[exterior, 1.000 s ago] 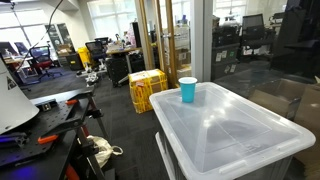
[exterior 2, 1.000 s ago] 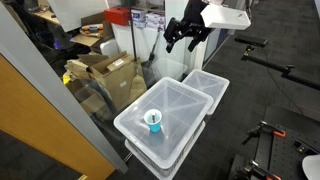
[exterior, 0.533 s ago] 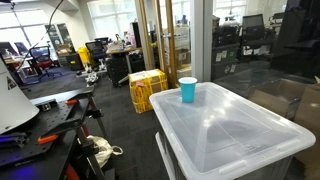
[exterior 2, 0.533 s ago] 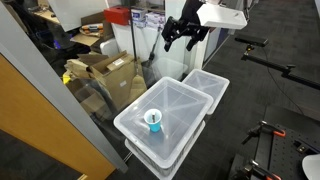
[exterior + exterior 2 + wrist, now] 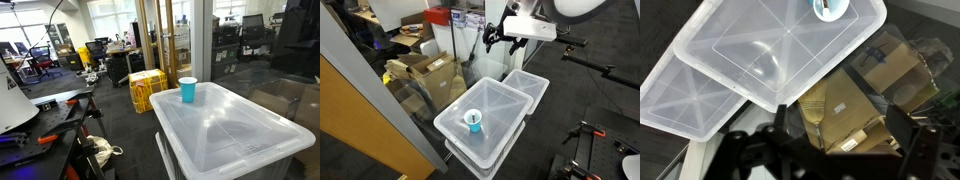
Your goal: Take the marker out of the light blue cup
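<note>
Overhead, pincer wide and empty; tapered light blue cup on glossy translucent lid.

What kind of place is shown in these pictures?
Most likely an office or lab workspace: it has office chairs, a desk monitor and cardboard boxes on the floor.

Office scene: a lidded translucent plastic bin stands just beside a second lidded bin on dark flooring. Cardboard boxes crowd the left; a yellow crate sits far back, near office chairs.
</note>
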`<state>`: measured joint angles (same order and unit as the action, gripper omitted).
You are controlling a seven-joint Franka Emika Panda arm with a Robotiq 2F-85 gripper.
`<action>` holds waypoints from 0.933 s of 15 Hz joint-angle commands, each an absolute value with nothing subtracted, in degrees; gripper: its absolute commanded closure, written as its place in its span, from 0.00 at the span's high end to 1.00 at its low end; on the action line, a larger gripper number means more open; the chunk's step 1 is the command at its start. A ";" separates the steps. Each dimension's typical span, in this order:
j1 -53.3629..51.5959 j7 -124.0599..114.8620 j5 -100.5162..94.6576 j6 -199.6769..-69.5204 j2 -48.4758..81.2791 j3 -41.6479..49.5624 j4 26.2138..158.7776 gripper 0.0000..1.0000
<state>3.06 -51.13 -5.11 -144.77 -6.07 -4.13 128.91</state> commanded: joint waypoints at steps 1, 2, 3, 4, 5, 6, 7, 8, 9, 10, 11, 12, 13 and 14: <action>1.59 -54.96 -5.23 -143.60 -3.51 -4.66 127.92 1.00; 0.99 -54.22 -4.53 -143.47 -2.89 -4.56 127.85 1.00; 0.26 -53.07 -3.34 -143.37 -2.13 -4.57 127.63 1.00; -0.41 -51.87 -2.32 -143.30 -1.33 -4.60 127.32 1.00; -0.85 -52.43 -2.55 -143.14 -0.43 -4.64 126.91 1.00; -1.44 -51.67 -2.26 -143.14 0.65 -4.67 126.39 1.00; -1.88 -51.58 -2.33 -143.37 1.72 -4.61 125.93 1.00; -2.31 -50.77 -1.99 -143.68 2.86 -4.55 125.39 1.00; -2.62 -50.76 -2.12 -143.75 4.01 -4.42 124.76 1.00; -2.96 -49.97 -1.83 -143.87 5.16 -4.36 124.11 1.00; -3.26 -49.61 -1.99 -143.81 6.43 -4.27 123.28 1.00; -3.57 -49.80 -2.44 -143.79 7.54 -4.15 122.57 1.00; -3.85 -49.45 -2.50 -143.95 8.68 -4.04 121.82 1.00; -4.12 -49.05 -2.49 -144.39 9.83 -3.93 121.12 1.00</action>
